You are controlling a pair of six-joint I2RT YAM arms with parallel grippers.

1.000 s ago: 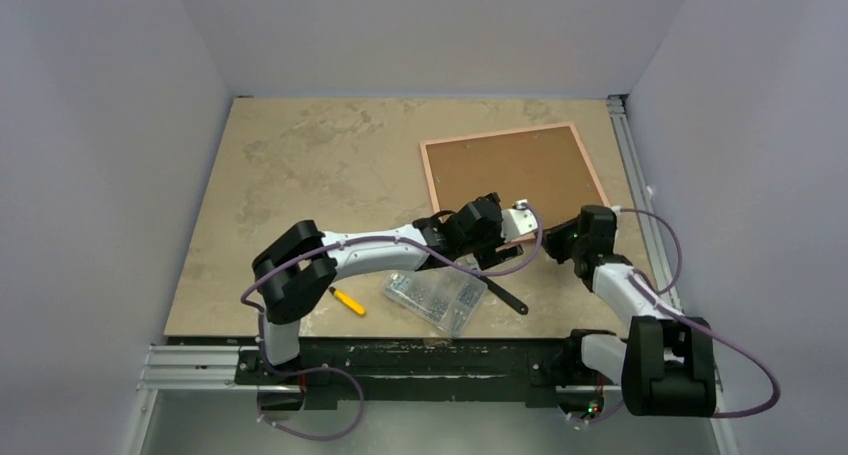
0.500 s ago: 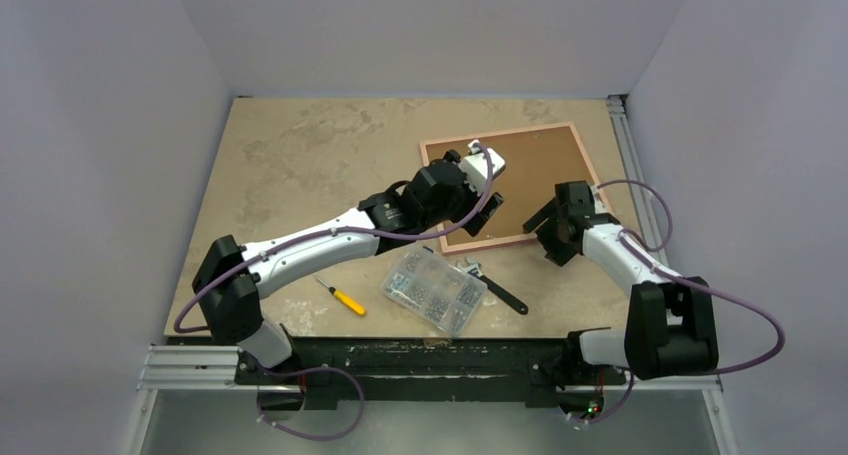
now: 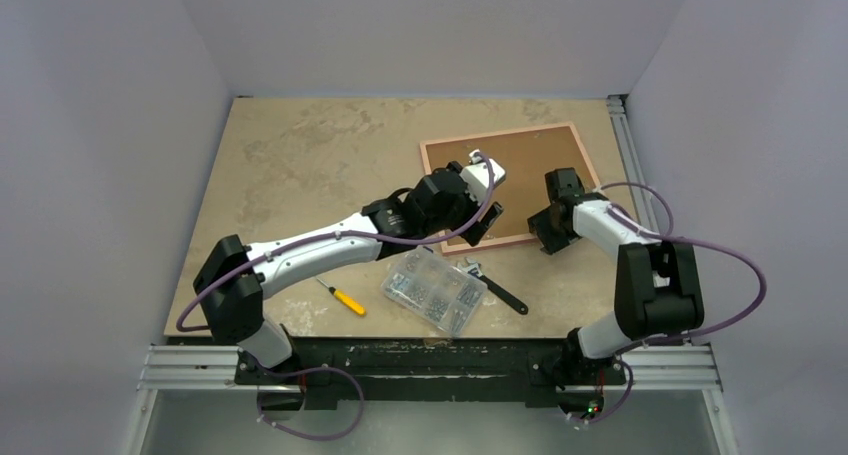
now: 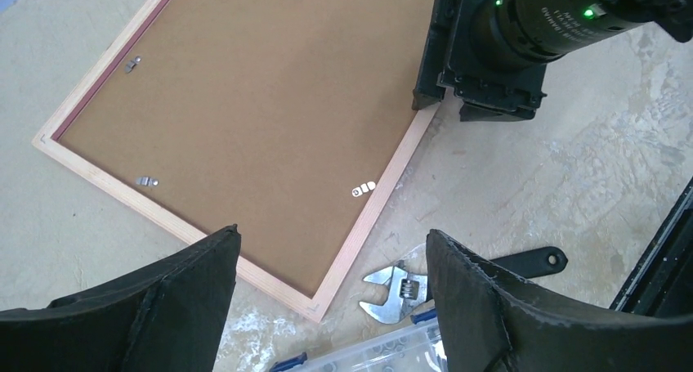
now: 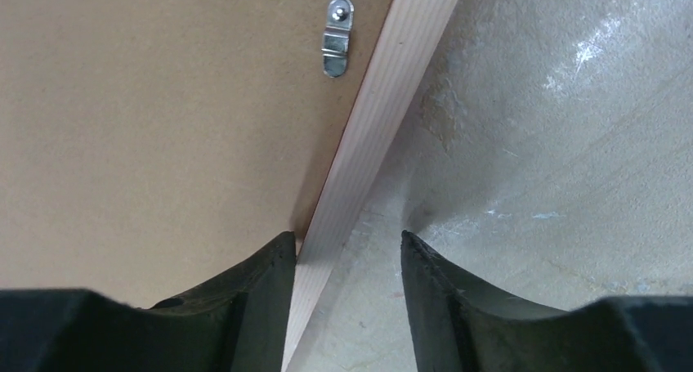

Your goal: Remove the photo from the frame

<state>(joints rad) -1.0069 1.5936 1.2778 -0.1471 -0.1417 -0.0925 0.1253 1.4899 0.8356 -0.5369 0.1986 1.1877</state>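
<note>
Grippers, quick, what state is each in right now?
Left gripper: open, empty, over the frame.
Right gripper: open, astride the frame's edge, not gripping.

pale lilac walls [image 3: 100, 125] enclose a beige marbled tabletop [image 3: 300, 155] under even light

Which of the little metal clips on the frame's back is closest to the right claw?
The clip beside the frame edge that the right gripper straddles, just ahead of its fingers. The other clips sit farther off.
</note>
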